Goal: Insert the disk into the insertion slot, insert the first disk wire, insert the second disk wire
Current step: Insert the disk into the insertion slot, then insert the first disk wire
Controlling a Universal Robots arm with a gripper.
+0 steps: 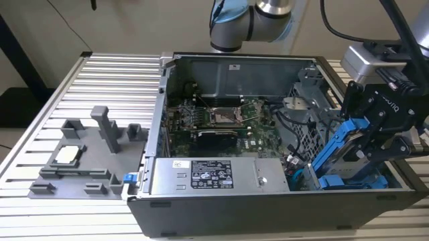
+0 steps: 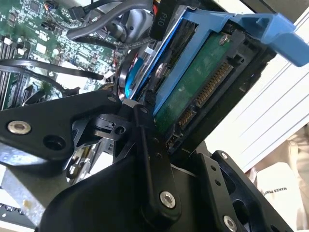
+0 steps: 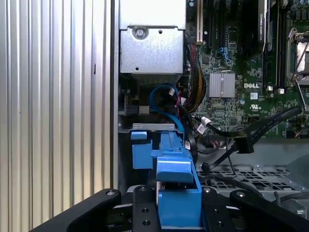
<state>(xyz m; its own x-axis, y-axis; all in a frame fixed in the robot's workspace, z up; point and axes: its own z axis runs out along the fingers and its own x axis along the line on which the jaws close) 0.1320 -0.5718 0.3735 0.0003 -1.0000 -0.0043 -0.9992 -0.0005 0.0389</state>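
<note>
The gripper (image 1: 367,143) hangs at the exterior view's right, over the right end of the open case (image 1: 201,213). Its black fingers are pinched on the disk (image 1: 340,146), holding it by the blue frame. The disk is tilted, with its upper end by the fingers and its lower end down inside the case at the lower right. That end is at the slot (image 1: 312,175), next to another blue part lying flat there. Whether the disk has entered the slot cannot be told.

In the first wrist view the gripper (image 3: 176,205) has one finger on each side of the disk's (image 3: 169,154) blue frame. Beyond it lie a blue cable (image 3: 166,104) and black cables (image 3: 251,130). In the second wrist view the disk (image 2: 193,92) shows its green circuit board and connector edge between the black fingers (image 2: 149,159).

The power supply (image 1: 208,175) sits along the case's near edge, at the lower middle of the exterior view. The green motherboard (image 1: 214,120) is behind it. The case stands on a ribbed metal table (image 1: 114,85). A grey fixture (image 1: 87,155) lies on the table at the exterior view's left, well apart from the gripper. The arm (image 1: 251,20) rises at the top middle.
</note>
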